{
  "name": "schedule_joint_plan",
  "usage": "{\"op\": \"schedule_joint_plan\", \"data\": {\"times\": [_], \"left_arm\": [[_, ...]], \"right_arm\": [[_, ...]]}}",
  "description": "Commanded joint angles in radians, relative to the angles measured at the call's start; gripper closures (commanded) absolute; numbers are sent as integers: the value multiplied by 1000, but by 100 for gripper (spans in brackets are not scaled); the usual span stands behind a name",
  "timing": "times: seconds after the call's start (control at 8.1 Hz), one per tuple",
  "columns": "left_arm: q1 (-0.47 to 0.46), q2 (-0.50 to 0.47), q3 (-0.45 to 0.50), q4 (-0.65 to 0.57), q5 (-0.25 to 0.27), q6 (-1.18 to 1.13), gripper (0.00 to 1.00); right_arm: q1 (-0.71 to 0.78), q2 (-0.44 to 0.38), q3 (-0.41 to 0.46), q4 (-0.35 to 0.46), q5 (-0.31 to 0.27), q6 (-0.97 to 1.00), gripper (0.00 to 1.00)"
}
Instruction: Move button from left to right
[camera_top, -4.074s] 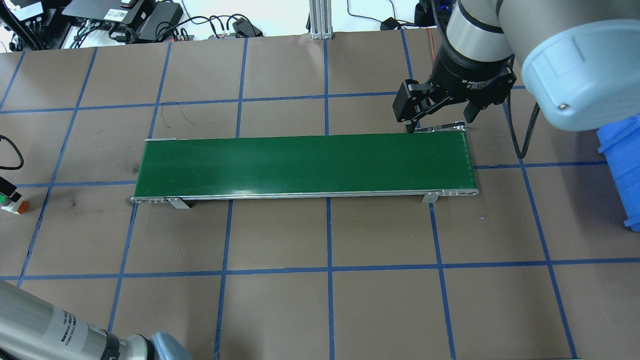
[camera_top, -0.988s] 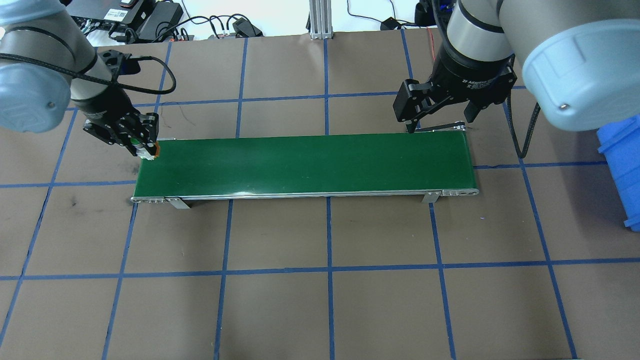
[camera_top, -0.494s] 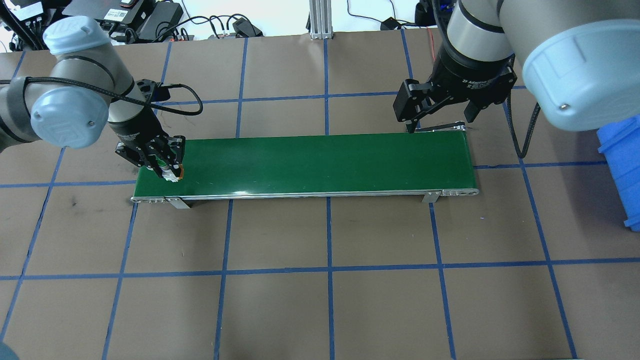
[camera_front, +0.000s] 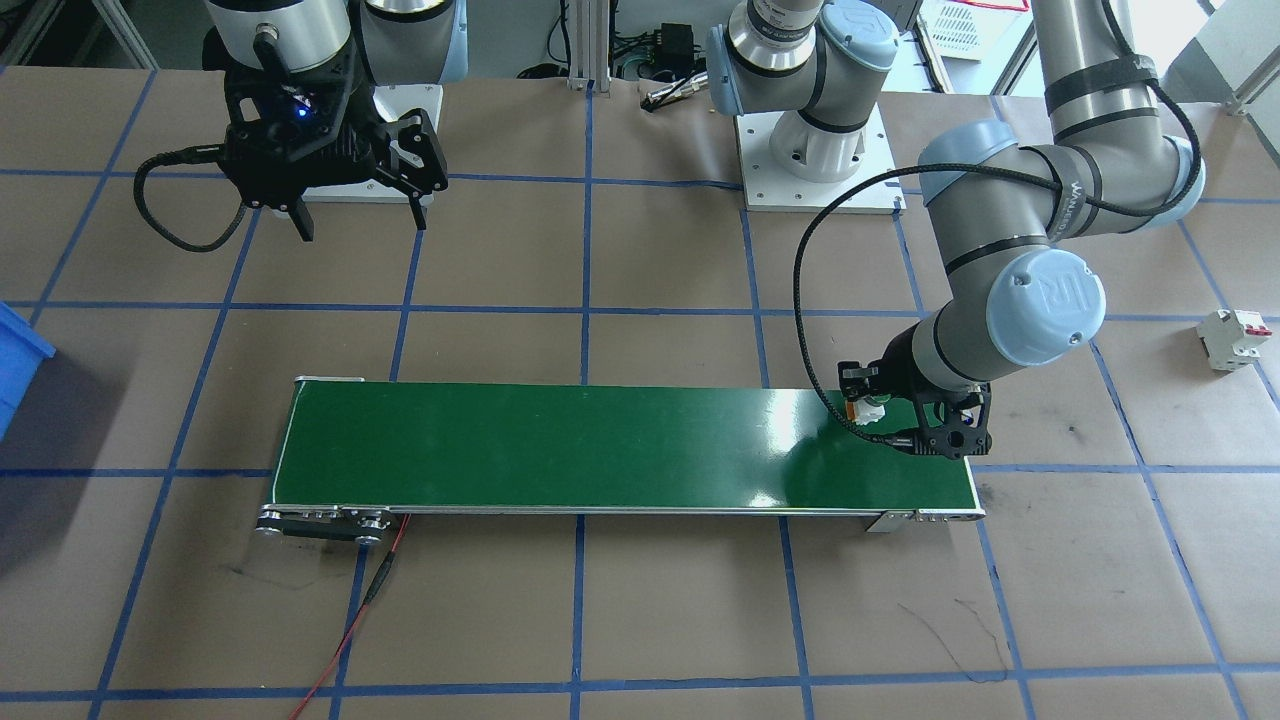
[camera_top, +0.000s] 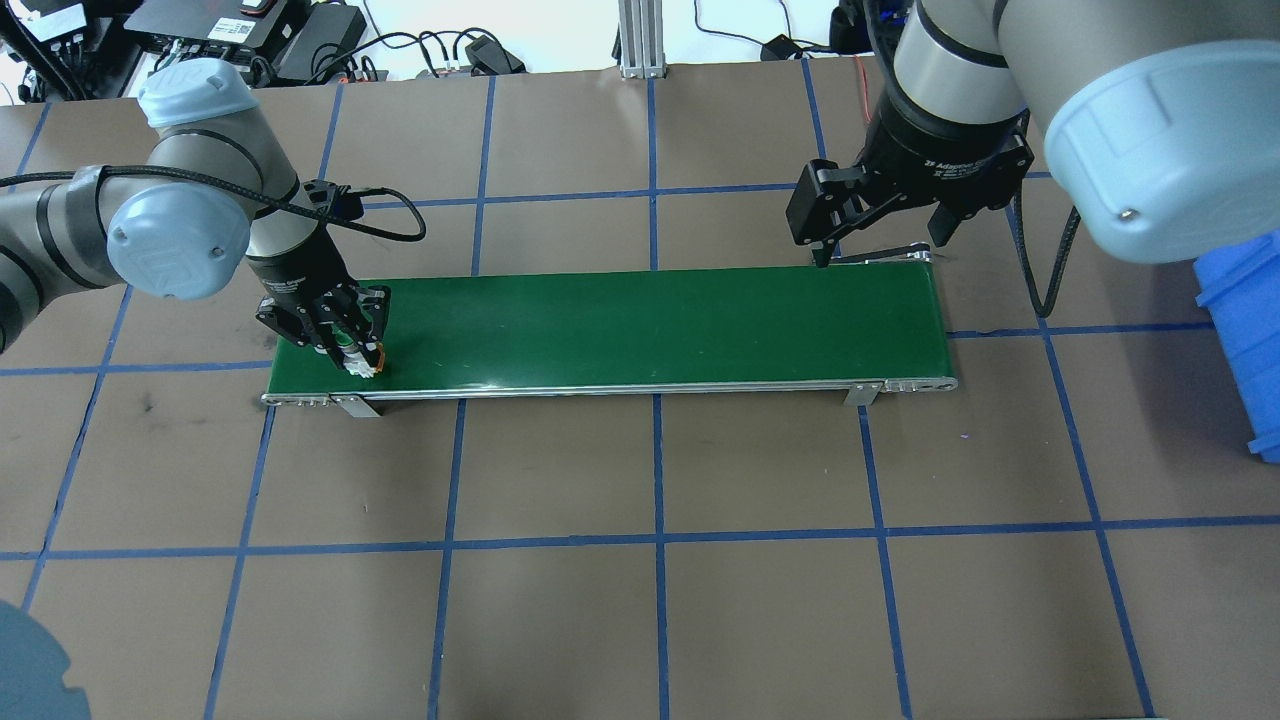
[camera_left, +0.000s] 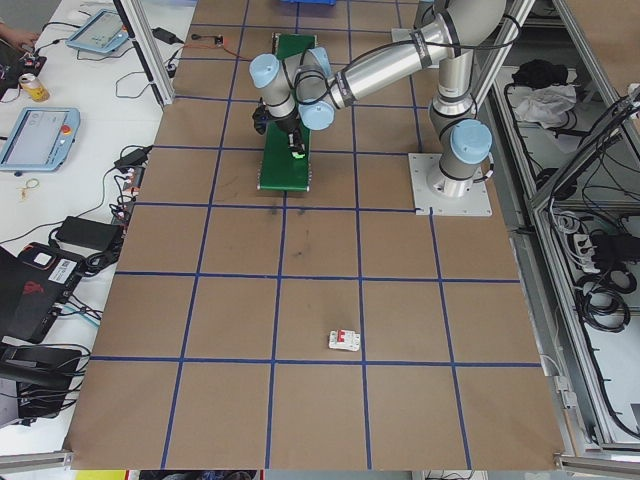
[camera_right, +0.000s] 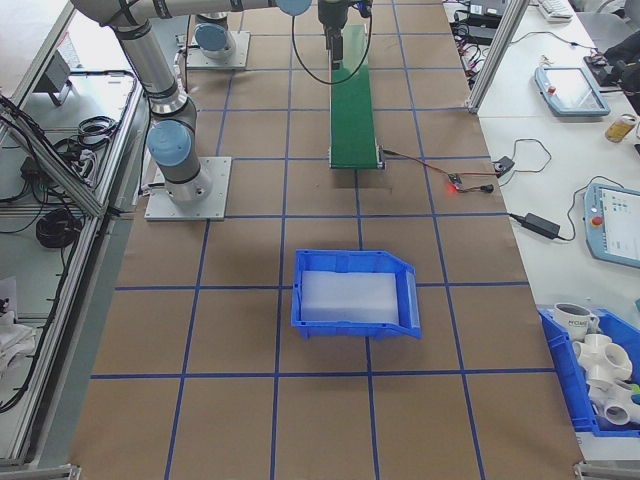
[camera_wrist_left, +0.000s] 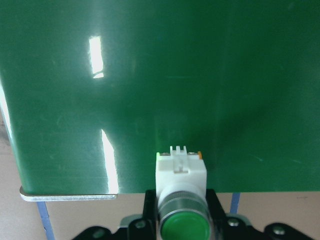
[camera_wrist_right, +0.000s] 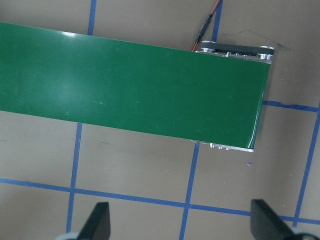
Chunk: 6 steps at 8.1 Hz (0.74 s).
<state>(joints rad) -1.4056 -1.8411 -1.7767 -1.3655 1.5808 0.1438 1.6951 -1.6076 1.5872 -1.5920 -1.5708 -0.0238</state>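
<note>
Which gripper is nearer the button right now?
Left. The left gripper holds the button over the green belt's left end; the right gripper hangs open beside the belt, near its other end.

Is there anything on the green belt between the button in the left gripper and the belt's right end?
Nothing visible: the green belt lies bare from the button, held in the left gripper, to its right end, where the right gripper hangs open.
</note>
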Motion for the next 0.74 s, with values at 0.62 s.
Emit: {"op": "schedule_joint_plan", "data": {"times": [0.62], "left_arm": [[-1,-56,59,19,-1,-1,100]], "right_arm": [[0,0,0,1,0,-1,0]]}}
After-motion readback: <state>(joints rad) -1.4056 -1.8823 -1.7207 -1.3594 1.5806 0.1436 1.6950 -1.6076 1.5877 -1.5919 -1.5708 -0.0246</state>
